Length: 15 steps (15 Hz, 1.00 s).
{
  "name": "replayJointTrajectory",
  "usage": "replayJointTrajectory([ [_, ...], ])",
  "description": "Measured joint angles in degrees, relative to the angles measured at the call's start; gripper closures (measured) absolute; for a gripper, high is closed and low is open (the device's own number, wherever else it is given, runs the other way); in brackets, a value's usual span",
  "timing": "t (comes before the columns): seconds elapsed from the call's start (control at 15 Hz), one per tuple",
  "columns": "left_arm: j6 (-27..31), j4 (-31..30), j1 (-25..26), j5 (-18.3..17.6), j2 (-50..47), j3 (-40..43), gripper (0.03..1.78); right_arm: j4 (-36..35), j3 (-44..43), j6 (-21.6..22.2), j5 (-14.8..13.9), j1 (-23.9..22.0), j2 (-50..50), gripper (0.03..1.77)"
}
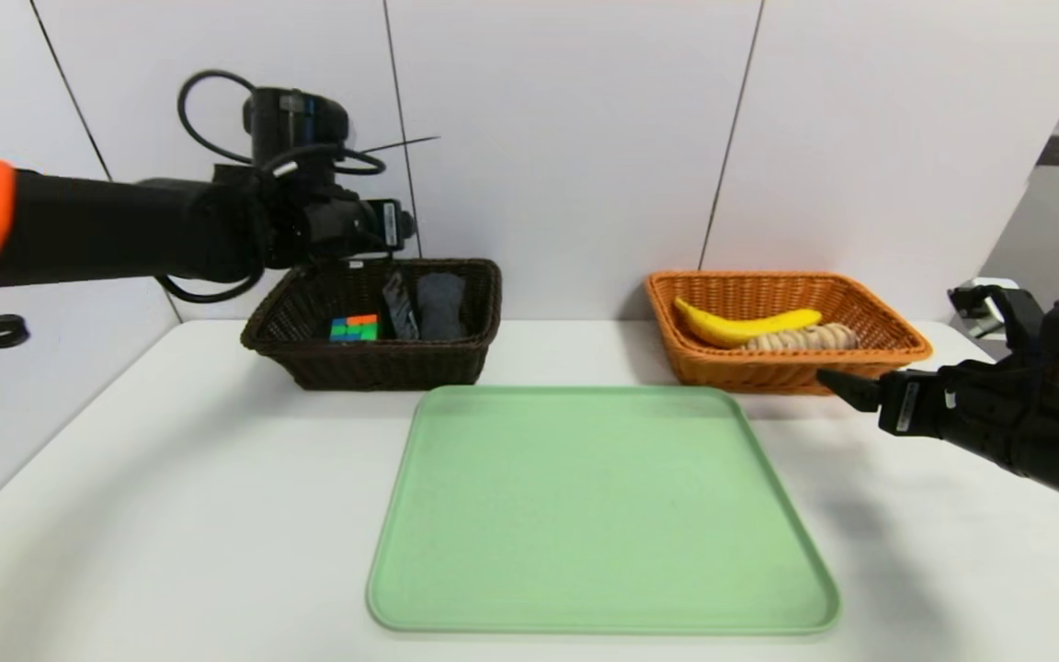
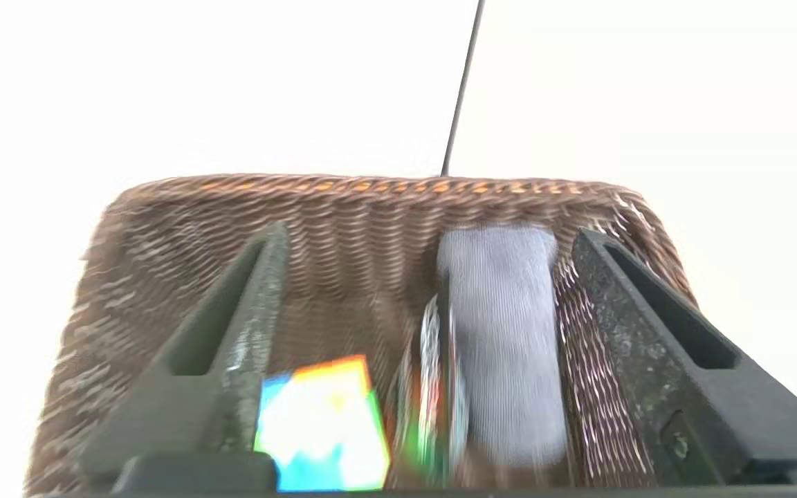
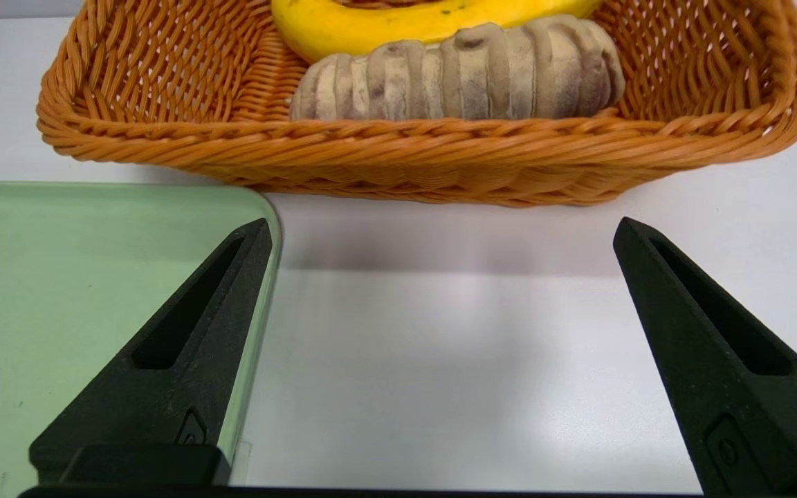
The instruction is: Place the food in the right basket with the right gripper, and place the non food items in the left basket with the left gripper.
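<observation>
The left gripper (image 2: 426,238) hangs above the dark brown basket (image 1: 373,363) at the far left of the white table (image 1: 171,515), its fingers (image 2: 253,311) spread wide and grasping nothing. Below and beyond the fingertips, inside the basket, lie the multicoloured puzzle cube (image 1: 354,328) at the near left, the small dark squeeze tube (image 1: 398,311) leaning in the middle, and the grey rolled cloth (image 1: 440,303) just right of it, all clear of the fingers.

At the far right stands the orange basket (image 1: 897,345), holding the yellow banana (image 1: 741,326) with the striped bread roll (image 1: 805,338) just in front of it, touching. The right gripper (image 3: 440,232) hovers over the table just short of that basket's near wall, fingers (image 3: 184,346) released and wide apart, with both foods beyond the tips.

An empty green tray (image 1: 603,506) lies at centre, nearer than both baskets.
</observation>
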Motion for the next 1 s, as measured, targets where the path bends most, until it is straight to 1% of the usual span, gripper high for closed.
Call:
replayJointTrajectory([
  [0.13, 0.3, 10.7, -1.0, 0.0, -5.9, 0.2, 0.28, 4.2, -1.9, -0.7, 0.1, 0.1, -1.0, 0.09],
  [0.2, 0.2, 16.0, -1.7, 0.0, -9.0, 0.6, 0.26, 7.4, -3.1, -0.8, 0.3, 0.2, -1.7, 0.09],
  [0.27, -0.1, 20.4, -2.4, 0.0, -12.2, 1.5, 0.25, 11.7, -4.8, -0.8, 0.5, 0.5, -2.7, 0.09],
  [0.33, -0.4, 23.5, -3.1, 0.0, -15.4, 3.1, 0.23, 16.4, -6.6, -0.8, 0.6, 1.2, -3.9, 0.09],
  [0.4, -0.5, 25.2, -3.7, 0.0, -19.1, 5.9, 0.21, 21.5, -8.3, -0.8, 0.6, 2.2, -5.4, 0.09],
  [0.53, -0.9, 26.2, -4.4, 0.4, -26.1, 13.1, 0.19, 33.4, -11.8, -0.9, 0.4, 4.7, -8.9, 0.09],
  [0.6, -1.6, 26.3, -4.4, 0.8, -29.7, 17.1, 0.18, 38.8, -13.3, -0.8, -0.1, 5.7, -10.6, 0.09],
  [0.67, -2.3, 26.4, -3.7, 1.3, -33.0, 20.8, 0.17, 42.6, -14.1, -0.7, -1.4, 6.2, -12.0, 0.09],
  [0.73, -2.8, 26.4, -2.5, 1.7, -36.2, 24.0, 0.16, 44.2, -14.1, -0.4, -3.9, 6.5, -13.4, 0.09],
  [0.8, -3.2, 26.4, -0.8, 1.9, -39.8, 27.4, 0.16, 44.0, -13.2, -0.1, -6.4, 6.7, -14.8, 0.09],
  [0.87, -3.4, 26.4, 1.1, 2.0, -43.3, 30.5, 0.15, 43.2, -11.5, 0.2, -8.2, 6.8, -16.4, 0.09],
  [1.0, -3.7, 26.4, 5.9, 2.1, -50.7, 37.2, 0.14, 40.0, -6.6, 0.6, -10.6, 6.8, -20.5, 0.09],
])
